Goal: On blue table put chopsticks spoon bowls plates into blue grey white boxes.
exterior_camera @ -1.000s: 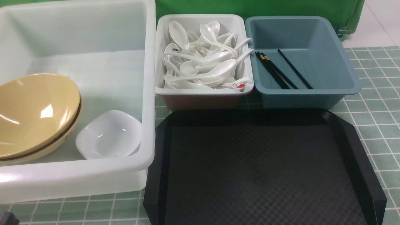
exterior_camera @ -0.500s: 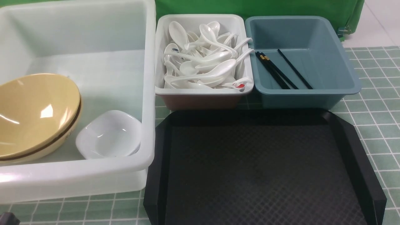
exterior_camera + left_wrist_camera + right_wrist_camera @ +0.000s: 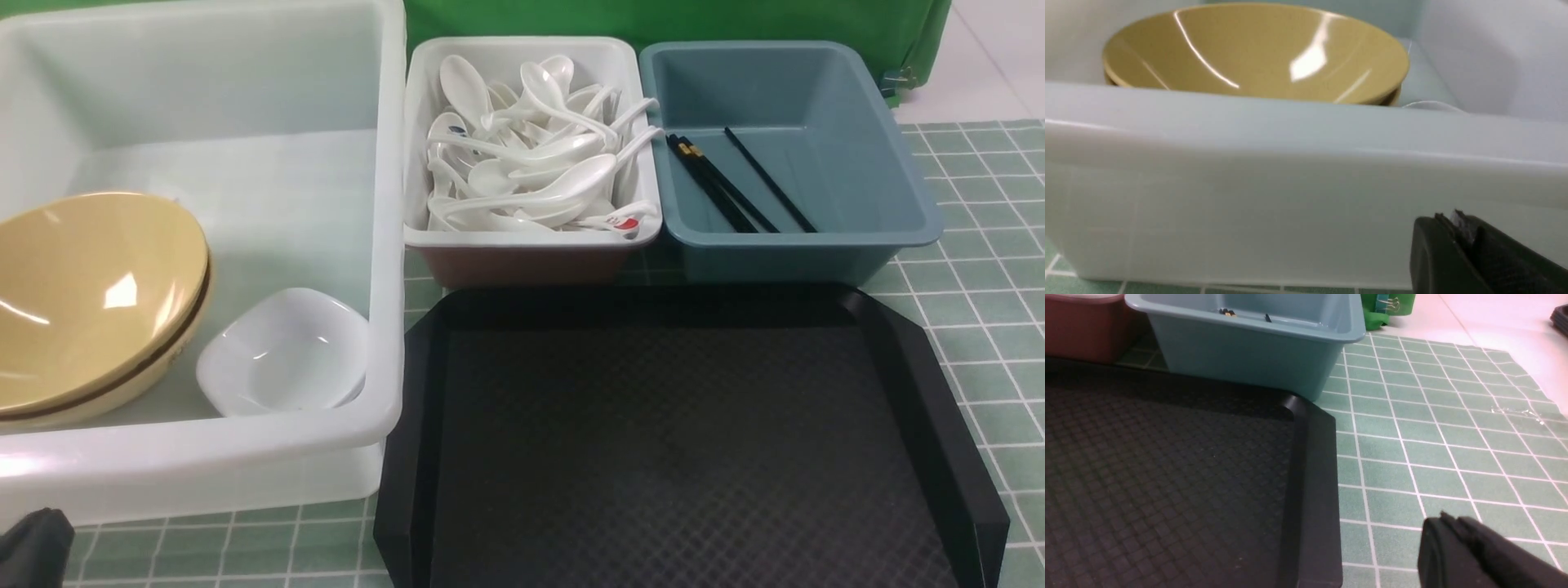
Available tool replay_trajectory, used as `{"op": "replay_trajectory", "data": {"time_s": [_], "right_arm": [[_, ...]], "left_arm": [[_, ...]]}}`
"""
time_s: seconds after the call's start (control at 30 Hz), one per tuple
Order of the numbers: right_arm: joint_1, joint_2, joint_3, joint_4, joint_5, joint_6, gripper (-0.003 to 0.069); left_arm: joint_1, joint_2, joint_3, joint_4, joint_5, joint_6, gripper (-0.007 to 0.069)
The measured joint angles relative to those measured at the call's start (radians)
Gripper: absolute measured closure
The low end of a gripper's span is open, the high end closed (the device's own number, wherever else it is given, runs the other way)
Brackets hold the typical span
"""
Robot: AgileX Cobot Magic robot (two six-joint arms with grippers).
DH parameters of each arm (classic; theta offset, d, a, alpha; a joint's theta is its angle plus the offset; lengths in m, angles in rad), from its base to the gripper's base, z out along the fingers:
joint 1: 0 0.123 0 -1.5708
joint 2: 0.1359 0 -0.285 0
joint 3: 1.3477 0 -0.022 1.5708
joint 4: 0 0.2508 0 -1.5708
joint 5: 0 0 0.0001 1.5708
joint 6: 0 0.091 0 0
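Observation:
The tan bowls lie stacked and tilted in the large translucent white tub, with a small white plate beside them. Several white spoons fill the small white box. Black chopsticks lie in the blue-grey box. My left gripper is shut and empty, low in front of the tub's near wall; it shows at the front view's lower left corner. My right gripper is shut and empty above the grid cloth, right of the tray.
A black textured tray lies in front of the small boxes, with nothing on it. A green backdrop hangs behind the boxes. The cloth's right edge meets a pale floor.
My left gripper has come down into the front view's lower left corner. Nothing else has moved.

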Motion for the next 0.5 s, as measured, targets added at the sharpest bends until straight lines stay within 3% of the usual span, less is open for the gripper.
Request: {"op": "replay_trajectory", "data": {"time_s": [0.5], "right_arm": [[0.000, 0.000, 0.000, 0.001, 0.000, 0.000, 0.0583]], "left_arm": [[-0.026, -0.001, 0.000, 0.001, 0.004, 0.005, 0.0620]]}}
